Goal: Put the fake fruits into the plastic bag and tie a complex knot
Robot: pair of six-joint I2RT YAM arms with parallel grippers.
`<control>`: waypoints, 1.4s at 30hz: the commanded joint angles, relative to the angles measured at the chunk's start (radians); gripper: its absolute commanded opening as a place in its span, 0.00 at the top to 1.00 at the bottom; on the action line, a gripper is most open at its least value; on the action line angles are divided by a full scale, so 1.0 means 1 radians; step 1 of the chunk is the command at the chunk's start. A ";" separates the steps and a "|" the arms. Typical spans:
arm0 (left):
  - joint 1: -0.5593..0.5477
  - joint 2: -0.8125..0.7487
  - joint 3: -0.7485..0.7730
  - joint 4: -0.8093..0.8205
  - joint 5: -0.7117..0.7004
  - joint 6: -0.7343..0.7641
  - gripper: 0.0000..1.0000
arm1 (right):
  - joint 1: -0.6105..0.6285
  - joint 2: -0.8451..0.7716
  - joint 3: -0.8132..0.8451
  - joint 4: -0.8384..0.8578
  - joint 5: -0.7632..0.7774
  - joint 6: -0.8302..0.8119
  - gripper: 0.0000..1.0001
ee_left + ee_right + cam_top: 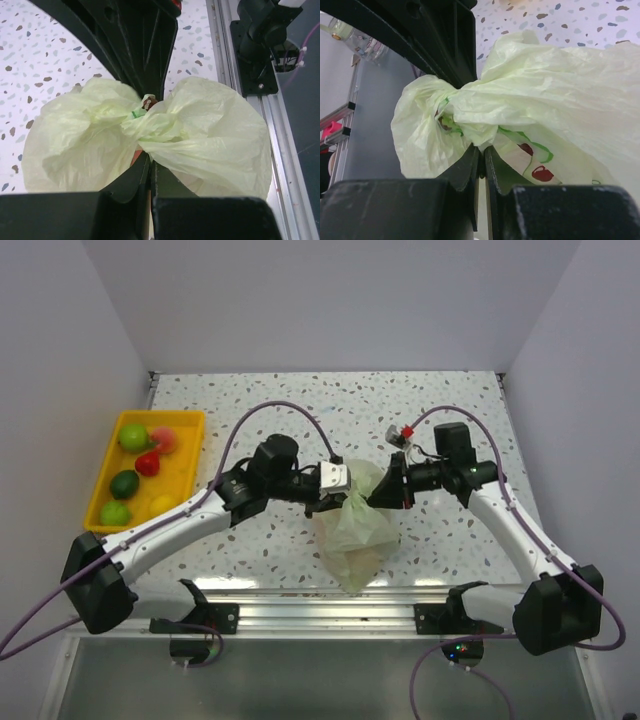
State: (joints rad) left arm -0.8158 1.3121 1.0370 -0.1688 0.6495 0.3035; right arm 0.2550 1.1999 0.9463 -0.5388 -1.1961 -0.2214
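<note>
Left end effector [146,125] pinched tight on neck of crinkly pale green plastic bag [356,535], right end effector [473,118], I see, clamped likewise.

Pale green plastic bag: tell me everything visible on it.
The thin, crinkly, translucent pale green plastic bag seems to rest on the speckled table near its front edge. Its top is bunched into a twisted neck, puffing out either side. The left gripper and right gripper both pinch there. Red-and-green print shows.
</note>
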 commanded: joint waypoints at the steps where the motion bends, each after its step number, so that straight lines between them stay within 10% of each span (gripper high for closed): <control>1: 0.049 -0.102 -0.067 -0.100 -0.019 0.062 1.00 | -0.037 0.009 0.069 -0.122 0.003 -0.136 1.00; 22: 0.155 -0.211 -0.152 -0.176 -0.321 0.210 1.00 | -0.252 0.171 0.223 -0.768 0.052 -0.755 1.00; 42: 0.230 -0.269 -0.285 -0.167 -0.534 0.364 1.00 | -0.482 0.267 0.270 -0.872 0.179 -0.954 1.00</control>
State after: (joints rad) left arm -0.6552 1.0760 0.7803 -0.2749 0.2981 0.6041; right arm -0.1543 1.4555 1.1740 -1.3350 -1.1519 -1.1015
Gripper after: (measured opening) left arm 0.030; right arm 0.055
